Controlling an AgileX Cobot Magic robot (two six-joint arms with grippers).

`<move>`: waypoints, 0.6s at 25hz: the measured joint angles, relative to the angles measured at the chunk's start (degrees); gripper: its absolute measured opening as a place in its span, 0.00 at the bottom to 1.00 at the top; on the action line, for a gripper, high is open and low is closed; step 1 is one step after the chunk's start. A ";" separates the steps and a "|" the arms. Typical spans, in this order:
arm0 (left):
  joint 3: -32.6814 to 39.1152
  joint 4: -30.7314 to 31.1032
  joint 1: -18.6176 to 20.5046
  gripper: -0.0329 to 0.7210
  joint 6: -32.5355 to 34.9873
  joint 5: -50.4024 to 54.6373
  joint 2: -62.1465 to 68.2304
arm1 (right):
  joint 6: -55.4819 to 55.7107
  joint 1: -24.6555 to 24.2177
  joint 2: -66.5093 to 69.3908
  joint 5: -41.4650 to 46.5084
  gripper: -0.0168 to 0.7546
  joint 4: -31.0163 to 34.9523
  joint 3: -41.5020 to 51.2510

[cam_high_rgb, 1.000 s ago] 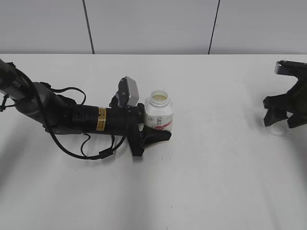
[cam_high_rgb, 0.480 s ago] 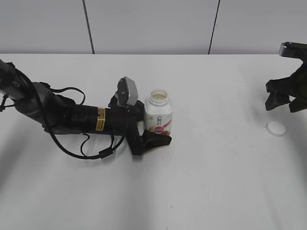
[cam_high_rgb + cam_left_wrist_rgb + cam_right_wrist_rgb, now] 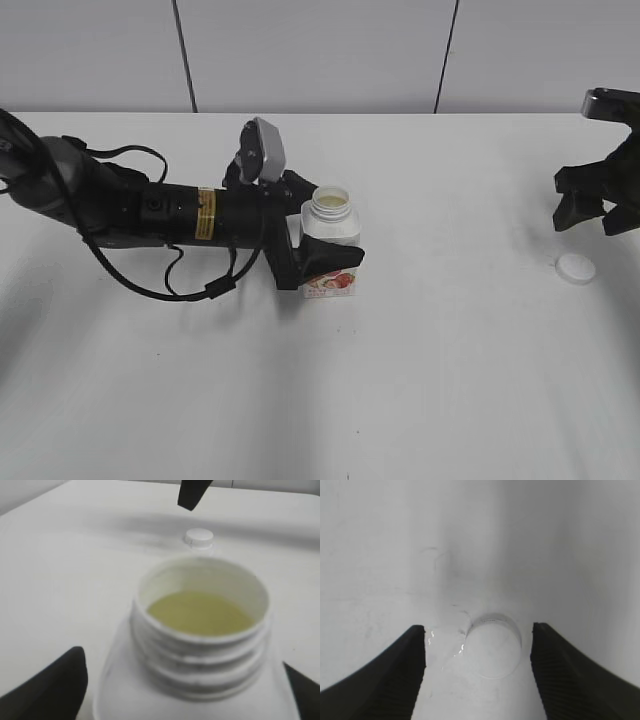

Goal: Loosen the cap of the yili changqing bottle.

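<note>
The yili changqing bottle (image 3: 330, 245) stands uncapped between the left jaws (image 3: 322, 262), which are open around its body, pale liquid visible in its open neck. The cap (image 3: 575, 268) lies flat on the white surface (image 3: 430, 380), below and between the right jaws (image 3: 597, 212), which are spread apart and hold nothing.

Left claw (image 3: 322, 262) open low; right claw (image 3: 598, 205) spread, raised.

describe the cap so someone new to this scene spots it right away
Start at the white table and go to its right side, below the open right gripper. The cap lies there alone: a small flat white disc, far from the open bottle between the left gripper's jaws.
</note>
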 joint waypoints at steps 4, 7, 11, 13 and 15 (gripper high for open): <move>0.00 1.26 0.00 0.83 -2.44 0.00 -2.66 | 0.00 0.00 -0.03 0.99 0.70 0.00 -0.56; 0.00 1.82 0.00 0.83 -4.16 0.05 -4.49 | 0.00 0.00 -0.94 1.79 0.70 0.00 -0.87; 0.00 2.84 0.00 0.83 -8.56 1.19 -7.94 | 0.00 0.00 -3.37 3.07 0.70 0.00 -2.04; 0.04 3.20 0.00 0.83 -11.54 3.07 -10.66 | 0.00 0.00 -4.72 3.68 0.70 0.00 -2.94; 0.04 4.32 0.00 0.83 -15.04 5.63 -13.56 | 0.00 0.00 -5.85 4.70 0.70 0.00 -3.80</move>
